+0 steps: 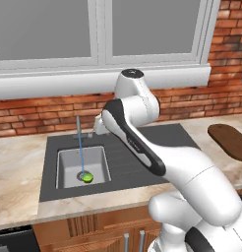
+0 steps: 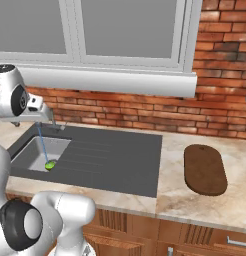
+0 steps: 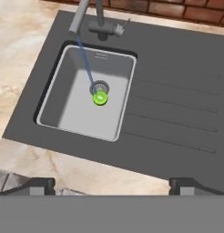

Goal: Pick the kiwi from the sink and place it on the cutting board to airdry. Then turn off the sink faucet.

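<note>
Pale marble bench [image 1: 19,162] around dark-grey ribbed sink [image 3: 177,91], red brick wall [image 2: 145,107] behind, bright green kiwi [image 3: 100,98] beside drain, pincer [image 3: 112,184] open wide above.

We list one arm [image 1: 142,142]: glossy white shells over thick rounded links, with a black band curving along the forearm link. We note a white cylindrical joint housing capped by a dark grey disc with a paler ring on top. We note rounded white shoulder segments at the base, with black circular joint covers, one carrying a grey centre cap. We list two small dark grey finger tips [image 3: 38,185], blocky with bevelled upper edges. We see no cables or screws.
</note>
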You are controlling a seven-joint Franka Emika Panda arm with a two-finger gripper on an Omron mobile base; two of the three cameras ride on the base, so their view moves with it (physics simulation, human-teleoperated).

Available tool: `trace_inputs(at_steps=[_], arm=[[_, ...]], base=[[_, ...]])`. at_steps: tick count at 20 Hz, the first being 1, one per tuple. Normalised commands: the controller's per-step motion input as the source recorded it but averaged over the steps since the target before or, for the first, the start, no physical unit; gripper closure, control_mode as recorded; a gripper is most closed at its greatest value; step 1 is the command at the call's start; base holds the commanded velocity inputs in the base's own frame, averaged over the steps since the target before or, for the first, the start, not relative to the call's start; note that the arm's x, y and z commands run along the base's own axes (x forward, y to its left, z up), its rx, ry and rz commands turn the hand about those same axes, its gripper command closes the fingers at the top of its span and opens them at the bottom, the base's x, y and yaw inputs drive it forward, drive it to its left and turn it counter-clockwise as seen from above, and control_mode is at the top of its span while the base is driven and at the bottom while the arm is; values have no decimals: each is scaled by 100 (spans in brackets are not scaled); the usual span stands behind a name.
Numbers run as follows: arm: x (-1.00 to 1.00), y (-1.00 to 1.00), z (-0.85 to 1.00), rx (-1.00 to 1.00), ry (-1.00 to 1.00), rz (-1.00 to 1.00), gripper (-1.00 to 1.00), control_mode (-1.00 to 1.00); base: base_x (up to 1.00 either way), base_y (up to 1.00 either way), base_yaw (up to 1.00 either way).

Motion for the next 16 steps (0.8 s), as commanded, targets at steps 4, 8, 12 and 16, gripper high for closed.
trace_inputs(at_steps=[4,8,12,16], arm=[[8,39,-22,1,3,5,-100,-100],[8,36,-29,0,2,3,-100,-100],[5,29,-23,0,0,4,-100,-100],[0,5,-10,0,-1,3,-100,-100]], base=[[0,0,0],[0,0,0],[0,0,0],[0,0,0]])
